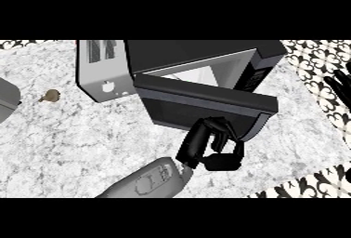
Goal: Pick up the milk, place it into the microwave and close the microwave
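Note:
The black microwave [205, 53] stands at the back of the counter, its door [205, 102] swung partway round across the opening. A slice of the pale inside shows above the door's top edge. No milk shows anywhere; whether it stands inside I cannot tell. My left hand [205, 144] reaches in from the lower left, its relaxed fingers [218, 125] lying against the door's outer face near the free edge and holding nothing. At the right edge my right hand [339, 89] rests open with fingers up.
A silver toaster [103, 69] stands directly left of the microwave. A small brown object [51, 95] lies on the marble counter [75, 139] at the left, near a grey item [7, 100] cut off by the left edge. The counter ends at the patterned floor [315, 69] on the right.

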Controlling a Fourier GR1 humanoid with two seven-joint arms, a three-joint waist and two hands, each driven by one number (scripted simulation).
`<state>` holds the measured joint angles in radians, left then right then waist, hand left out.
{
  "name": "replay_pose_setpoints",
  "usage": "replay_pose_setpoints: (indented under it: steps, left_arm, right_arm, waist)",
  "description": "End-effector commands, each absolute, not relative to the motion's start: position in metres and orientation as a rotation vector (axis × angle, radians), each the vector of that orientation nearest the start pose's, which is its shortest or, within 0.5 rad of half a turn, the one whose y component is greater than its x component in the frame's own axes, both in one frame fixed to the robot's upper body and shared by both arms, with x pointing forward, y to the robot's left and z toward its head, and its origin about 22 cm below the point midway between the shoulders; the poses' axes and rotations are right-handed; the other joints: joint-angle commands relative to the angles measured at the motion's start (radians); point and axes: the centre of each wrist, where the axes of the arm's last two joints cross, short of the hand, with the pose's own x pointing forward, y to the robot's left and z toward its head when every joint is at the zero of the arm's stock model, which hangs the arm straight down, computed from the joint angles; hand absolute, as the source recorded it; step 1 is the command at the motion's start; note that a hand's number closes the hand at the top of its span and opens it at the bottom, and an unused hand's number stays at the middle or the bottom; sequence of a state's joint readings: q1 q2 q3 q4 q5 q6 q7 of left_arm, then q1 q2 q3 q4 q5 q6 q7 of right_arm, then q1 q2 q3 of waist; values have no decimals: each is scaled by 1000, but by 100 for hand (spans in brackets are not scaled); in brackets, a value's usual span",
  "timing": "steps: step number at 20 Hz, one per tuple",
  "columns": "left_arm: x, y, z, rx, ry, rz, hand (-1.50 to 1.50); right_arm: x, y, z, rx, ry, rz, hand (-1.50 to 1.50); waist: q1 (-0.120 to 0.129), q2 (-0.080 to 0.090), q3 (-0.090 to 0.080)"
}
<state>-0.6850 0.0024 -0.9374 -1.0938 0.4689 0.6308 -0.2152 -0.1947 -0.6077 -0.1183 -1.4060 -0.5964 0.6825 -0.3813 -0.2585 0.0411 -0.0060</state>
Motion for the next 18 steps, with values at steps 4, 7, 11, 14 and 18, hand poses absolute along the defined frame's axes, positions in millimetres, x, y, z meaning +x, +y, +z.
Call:
replay_pose_setpoints:
  steps: [4, 7, 11, 14, 18]
  left_arm:
    - [301, -4, 46, -286, -1769, -241, 150]
    - [311, -4, 53, -281, -1793, -219, 150]
    - [323, 0, 51, -264, -1782, -188, 150]
    - [333, 0, 60, -268, -1799, -154, 150]
    - [344, -1, 65, -257, -1815, -147, 150]
  right_arm:
    - [287, -384, 108, 650, -2006, 433, -150]
    - [290, -382, 117, 665, -2001, 454, -150]
    - [291, -382, 129, 685, -2006, 488, -150]
    - [293, -380, 137, 703, -2022, 503, -150]
    - [298, -377, 152, 724, -2046, 535, -150]
  waist:
    - [-44, 22, -2]
    - [-59, 24, -2]
    - [-79, 33, -1]
    - [-84, 36, 0]
    - [-92, 44, 1]
